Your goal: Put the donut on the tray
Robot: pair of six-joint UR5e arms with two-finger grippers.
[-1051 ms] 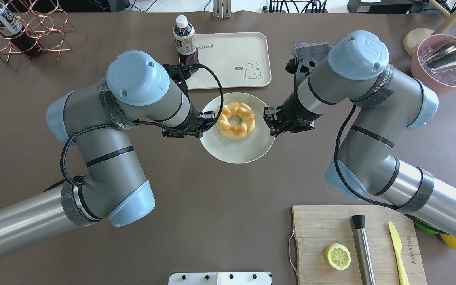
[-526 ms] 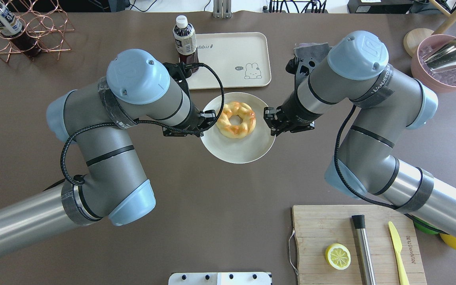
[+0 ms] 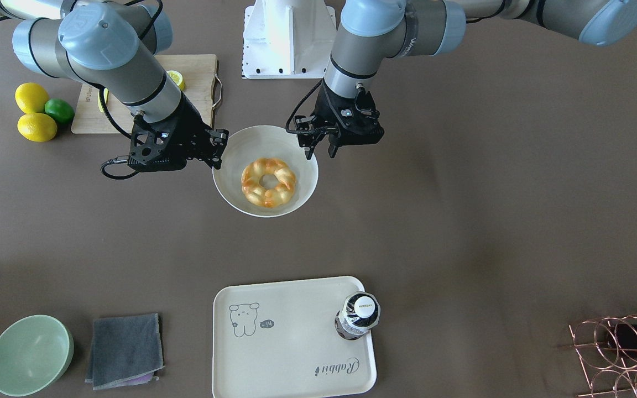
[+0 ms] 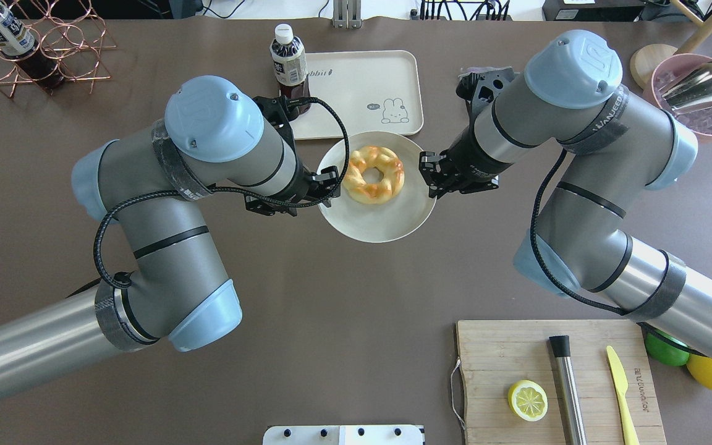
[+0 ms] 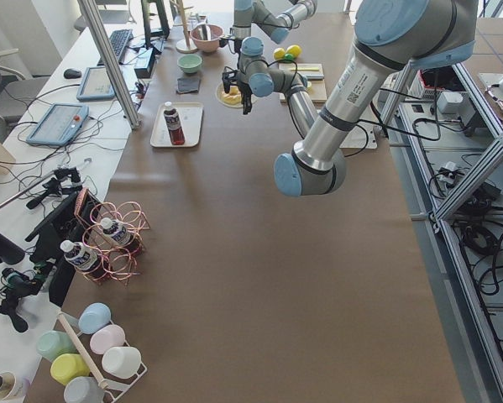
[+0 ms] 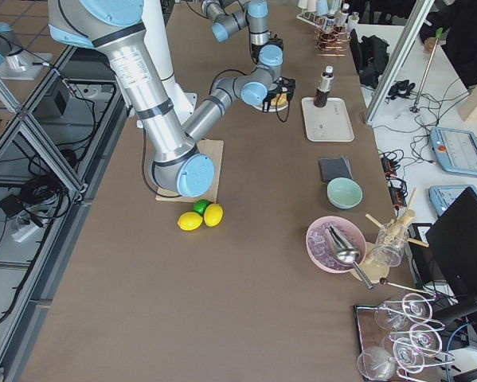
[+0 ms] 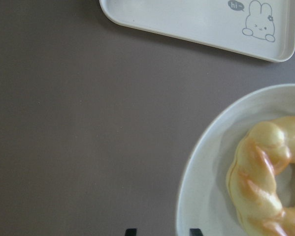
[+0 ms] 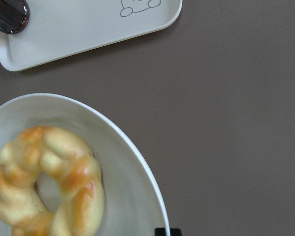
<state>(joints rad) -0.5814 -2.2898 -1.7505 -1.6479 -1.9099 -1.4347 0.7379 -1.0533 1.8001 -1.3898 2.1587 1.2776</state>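
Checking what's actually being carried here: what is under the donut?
The donut lies on a round white plate, with the left gripper and right gripper at opposite rims. What is beneath the plate is covered.

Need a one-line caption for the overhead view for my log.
The right gripper grips one rim and the left gripper is open at the opposite rim of the plate bearing the donut, near the tray.

Overhead and front cameras look down across the round white plate (image 4: 381,222) from opposite sides; both wrist cameras, close, share it and the cream rectangular tray (image 4: 356,93).
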